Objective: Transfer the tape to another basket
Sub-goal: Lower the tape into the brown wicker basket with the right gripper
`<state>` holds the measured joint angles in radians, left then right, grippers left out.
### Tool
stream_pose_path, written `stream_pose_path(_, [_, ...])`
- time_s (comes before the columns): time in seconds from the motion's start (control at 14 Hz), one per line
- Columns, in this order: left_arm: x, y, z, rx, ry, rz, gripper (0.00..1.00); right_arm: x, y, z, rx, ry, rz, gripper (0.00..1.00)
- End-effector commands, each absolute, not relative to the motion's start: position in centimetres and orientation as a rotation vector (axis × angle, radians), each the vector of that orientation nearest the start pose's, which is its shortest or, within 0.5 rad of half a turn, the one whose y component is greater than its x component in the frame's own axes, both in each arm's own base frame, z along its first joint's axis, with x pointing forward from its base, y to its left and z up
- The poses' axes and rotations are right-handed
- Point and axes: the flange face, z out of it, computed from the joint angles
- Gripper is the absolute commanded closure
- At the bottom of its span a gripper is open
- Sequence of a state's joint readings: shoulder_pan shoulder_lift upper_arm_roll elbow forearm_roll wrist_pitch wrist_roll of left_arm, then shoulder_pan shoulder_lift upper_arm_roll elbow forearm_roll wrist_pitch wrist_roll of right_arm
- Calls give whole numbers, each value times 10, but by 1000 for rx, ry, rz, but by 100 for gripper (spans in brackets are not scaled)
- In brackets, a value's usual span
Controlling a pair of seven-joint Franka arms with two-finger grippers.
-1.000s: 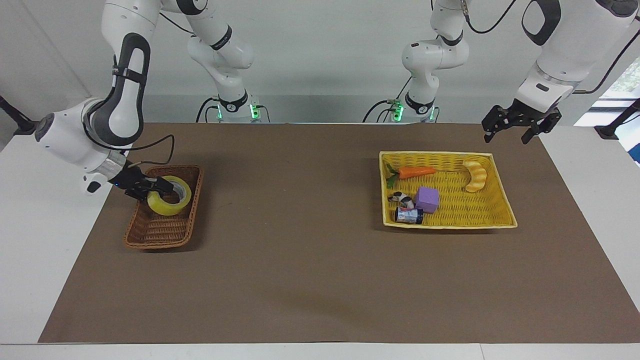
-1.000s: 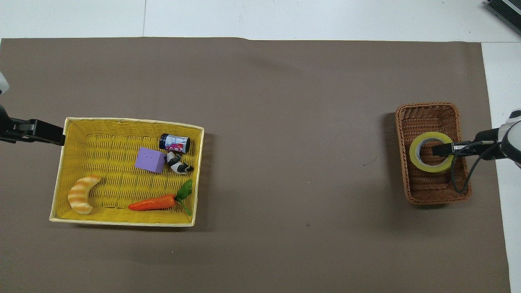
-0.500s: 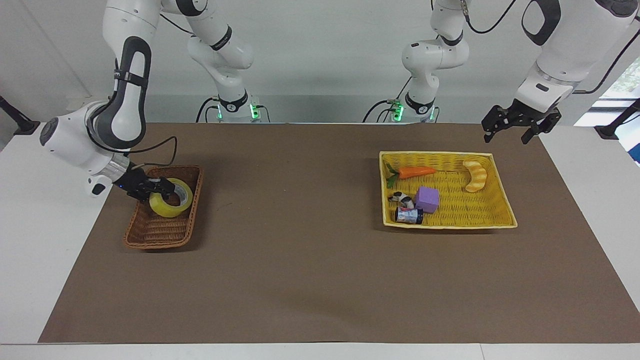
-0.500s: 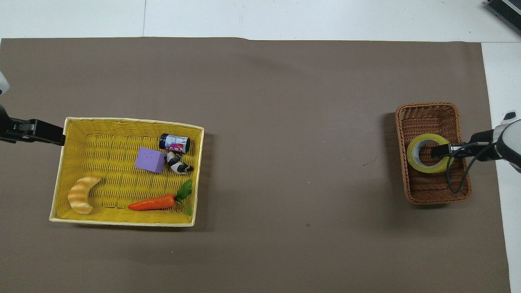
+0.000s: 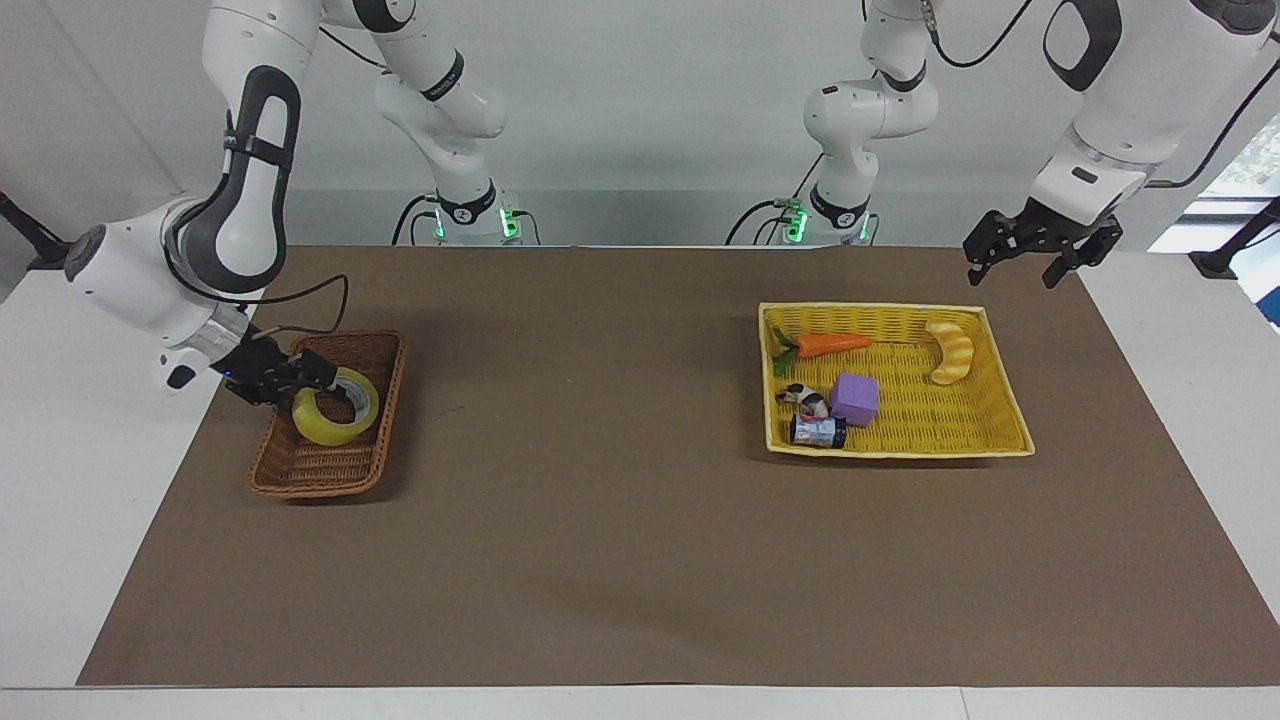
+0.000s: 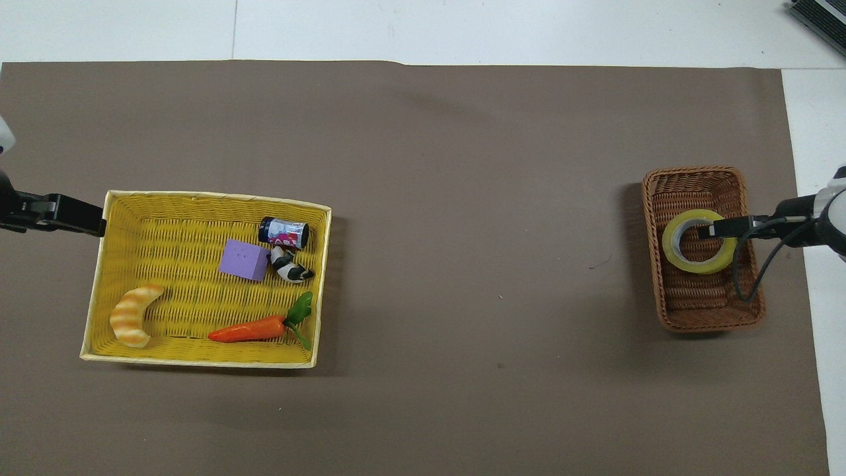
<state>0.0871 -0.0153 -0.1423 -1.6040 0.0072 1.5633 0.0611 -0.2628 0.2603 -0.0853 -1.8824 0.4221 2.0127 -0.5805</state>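
Note:
The yellow tape (image 5: 322, 430) is tilted inside the small brown wicker basket (image 5: 300, 472) at the right arm's end of the table. My right gripper (image 5: 322, 383) is opening at the roll's rim, with one finger in its white core. In the overhead view the right gripper (image 6: 716, 231) reaches over the basket's (image 6: 694, 177) side wall to the tape (image 6: 699, 267). My left gripper (image 5: 1040, 262) is open and empty, and waits in the air by the yellow basket's corner; it also shows in the overhead view (image 6: 98, 225).
The larger yellow woven basket (image 5: 1010, 420) at the left arm's end holds a purple cube (image 5: 855, 398), a carrot (image 5: 830, 345), a croissant-shaped toy (image 5: 952, 352), a small can (image 5: 818, 431) and a black-and-white toy (image 5: 805, 398). Brown paper covers the table between the baskets.
My right gripper has shifted the tape a little farther from the robots and lower inside the brown basket. The left arm has not moved.

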Motion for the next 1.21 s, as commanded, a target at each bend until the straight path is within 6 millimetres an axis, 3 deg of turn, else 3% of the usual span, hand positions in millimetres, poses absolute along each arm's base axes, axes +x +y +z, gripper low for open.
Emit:
stream_pose_path(0.0, [545, -26, 618, -3111, 198, 53, 0, 592, -182, 384, -2794, -57, -128, 0])
stream_pose_path(0.21, [545, -25, 618, -3111, 196, 53, 0, 613, -160, 405, -2933, -176, -220, 0])
stream_pose_path(0.43, [545, -25, 618, -3111, 196, 53, 0, 625, -133, 419, -3047, -59, -257, 0])
stream_pose_path(0.57, [545, -26, 618, -3111, 198, 53, 0, 626, -97, 432, -3061, 65, -239, 0])
stream_pose_path(0.86, [545, -26, 618, -3111, 198, 53, 0, 612, -36, 452, -3093, 244, -130, 0])
stream_pose_path(1.14, [545, -26, 618, -3111, 198, 53, 0, 584, 28, 484, -3069, 428, -74, 0])
